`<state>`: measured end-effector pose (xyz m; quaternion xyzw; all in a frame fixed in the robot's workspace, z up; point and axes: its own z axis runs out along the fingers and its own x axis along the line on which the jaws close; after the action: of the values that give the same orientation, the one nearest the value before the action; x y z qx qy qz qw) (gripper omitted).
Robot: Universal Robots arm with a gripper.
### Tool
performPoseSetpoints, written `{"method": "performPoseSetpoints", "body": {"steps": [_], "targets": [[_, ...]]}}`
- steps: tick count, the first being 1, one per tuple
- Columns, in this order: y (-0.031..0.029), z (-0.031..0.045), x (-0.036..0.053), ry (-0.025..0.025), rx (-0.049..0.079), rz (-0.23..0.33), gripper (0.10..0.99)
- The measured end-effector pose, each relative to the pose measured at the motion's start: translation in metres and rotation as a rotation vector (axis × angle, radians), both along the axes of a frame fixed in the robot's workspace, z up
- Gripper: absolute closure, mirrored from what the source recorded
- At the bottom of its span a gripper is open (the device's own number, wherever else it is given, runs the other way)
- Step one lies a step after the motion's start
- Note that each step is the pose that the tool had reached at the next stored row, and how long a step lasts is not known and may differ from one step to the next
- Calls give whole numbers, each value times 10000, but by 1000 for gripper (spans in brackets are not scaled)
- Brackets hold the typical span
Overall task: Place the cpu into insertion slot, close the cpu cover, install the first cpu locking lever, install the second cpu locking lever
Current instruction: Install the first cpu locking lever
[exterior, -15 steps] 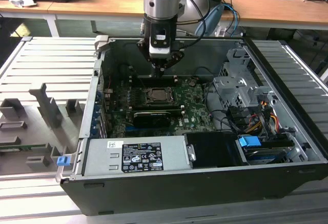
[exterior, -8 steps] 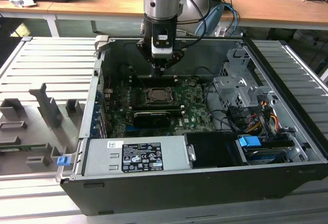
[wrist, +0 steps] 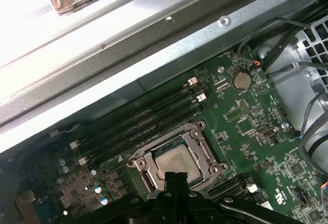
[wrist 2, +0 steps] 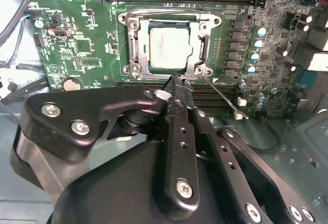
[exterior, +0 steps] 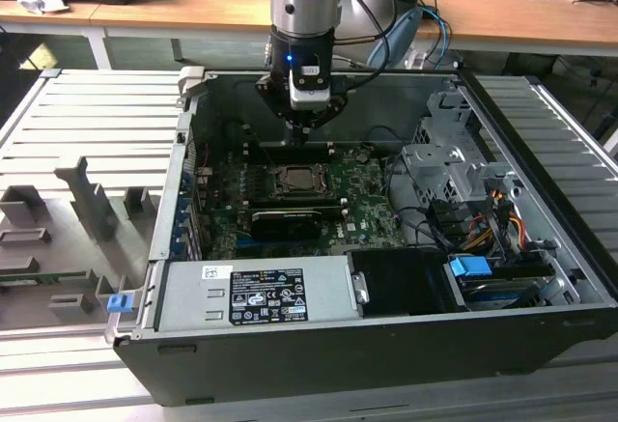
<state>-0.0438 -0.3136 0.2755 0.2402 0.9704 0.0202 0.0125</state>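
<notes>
Your pincer [wrist 2: 177, 82] has its tips together, gripping nothing.
The pale silver square cpu [wrist 2: 169, 44] sits in the black square insertion slot [wrist 2: 142, 49], the thin silver-framed cpu cover [wrist 2: 164, 17] down over it.

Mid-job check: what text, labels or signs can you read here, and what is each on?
Nothing reads clearly enough to quote.
Black-and-white label on the grey metal power-supply box: print too small.
Small square silver-faced cpu: faint print, blurred.
Green circuit board: white lettering too small; a white triangle sign beside the round silver coin cell.
</notes>
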Motion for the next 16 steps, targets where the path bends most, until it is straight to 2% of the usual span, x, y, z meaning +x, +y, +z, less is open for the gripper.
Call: {"method": "performPoseSetpoints", "body": {"steps": [16], "targets": [[-2,0,1,1,0,1075,980]]}}
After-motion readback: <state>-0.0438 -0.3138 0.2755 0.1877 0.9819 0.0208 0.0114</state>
